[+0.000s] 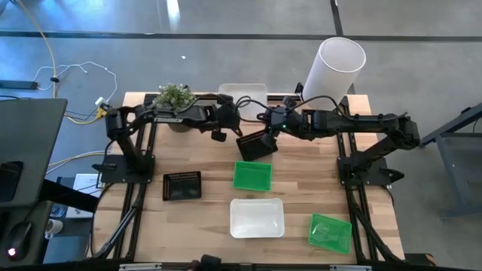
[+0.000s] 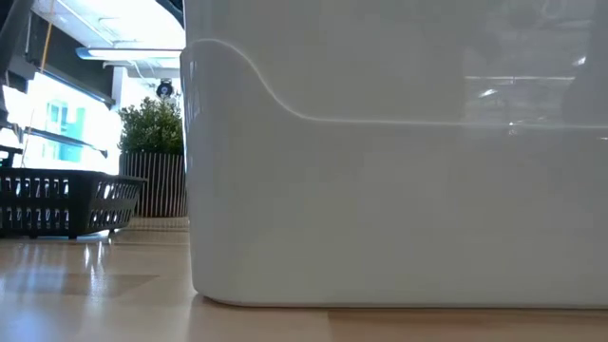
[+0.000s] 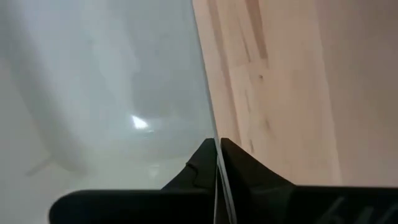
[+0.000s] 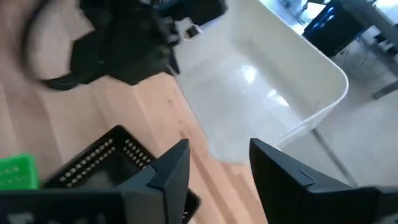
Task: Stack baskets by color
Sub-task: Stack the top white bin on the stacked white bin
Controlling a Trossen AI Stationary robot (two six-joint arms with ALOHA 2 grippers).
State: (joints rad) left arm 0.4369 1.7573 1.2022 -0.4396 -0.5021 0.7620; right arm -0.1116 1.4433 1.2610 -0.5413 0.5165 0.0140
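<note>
Both arms reach in over the far side of the counter [image 1: 203, 226]. Left hand [image 1: 220, 134] is clenched on the rim of the far white basket [image 1: 242, 94]; in its wrist view the two fingers [image 3: 205, 165] pinch the thin white wall between them. Right hand [image 4: 217, 165] is open, fingers spread, nothing between them, and the tilted black basket [image 1: 256, 144] lies just under and beside it, touching the counter. We read this as a release just made or a grasp about to start; we cannot tell which.

To do it well, we'd keep the left pinch firm and low on the wall so the white basket doesn't swing, lift clear, and carry it to the near white basket [image 1: 257, 217]. Square the corners before lowering, or it'll jam crooked. The right hand should stay to take the white basket from the left.

Elsewhere, a second black basket [image 1: 182, 185] sits at the left and a green basket [image 1: 252, 175] in the middle. Another green basket [image 1: 330, 232] is at the near right. Plant [image 1: 175, 98] and white cylinder [image 1: 335, 66] stand at the far edge, not ours to touch.
</note>
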